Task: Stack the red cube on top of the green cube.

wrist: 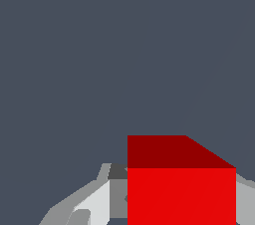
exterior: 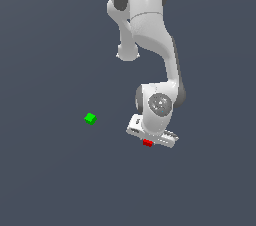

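**Red cube at the gripper, green cube waiting apart**

Plain dark grey-blue ground fills both views, with no table edge, wall or other furniture to be seen.

From the exterior view, the white arm [exterior: 150,35] reaches down from the top of the picture and bends over so that its gripper [exterior: 148,140] sits low in the scene. The red cube [exterior: 147,142] shows as a small red patch at the lower edge of the gripper body, mostly covered by it. The green cube [exterior: 90,118] lies on its own toward the exterior view's left, well apart from the gripper and the red cube, with nothing touching it. Whether the red cube rests on the ground or is already lifted cannot be told from this angle.

In the wrist view, the red cube [wrist: 182,194] looms large and close to the camera, its darker top face and bright front face both visible. Grey and white finger parts [wrist: 94,204] flank it on both sides, so the gripper appears to be pinching the cube, though the contact faces themselves are hidden. The green cube is not in this picture.

My reading is that the grasp is in hand or just made. The next move calls for carrying the red cube across to a spot directly above the green one, square with it, before lowering and letting go.
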`<control>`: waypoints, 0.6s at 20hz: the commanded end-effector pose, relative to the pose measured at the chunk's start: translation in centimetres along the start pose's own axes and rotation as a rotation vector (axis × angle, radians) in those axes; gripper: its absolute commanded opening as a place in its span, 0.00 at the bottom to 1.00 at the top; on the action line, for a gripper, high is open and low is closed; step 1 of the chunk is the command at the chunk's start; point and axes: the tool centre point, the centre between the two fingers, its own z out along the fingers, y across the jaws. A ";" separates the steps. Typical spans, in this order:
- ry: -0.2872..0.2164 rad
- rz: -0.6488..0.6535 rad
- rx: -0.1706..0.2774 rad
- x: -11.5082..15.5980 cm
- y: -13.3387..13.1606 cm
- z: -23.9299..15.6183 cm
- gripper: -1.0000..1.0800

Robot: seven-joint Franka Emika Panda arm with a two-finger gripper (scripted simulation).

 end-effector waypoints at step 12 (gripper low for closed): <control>0.001 0.000 0.001 -0.1 0.1 -7.1 0.00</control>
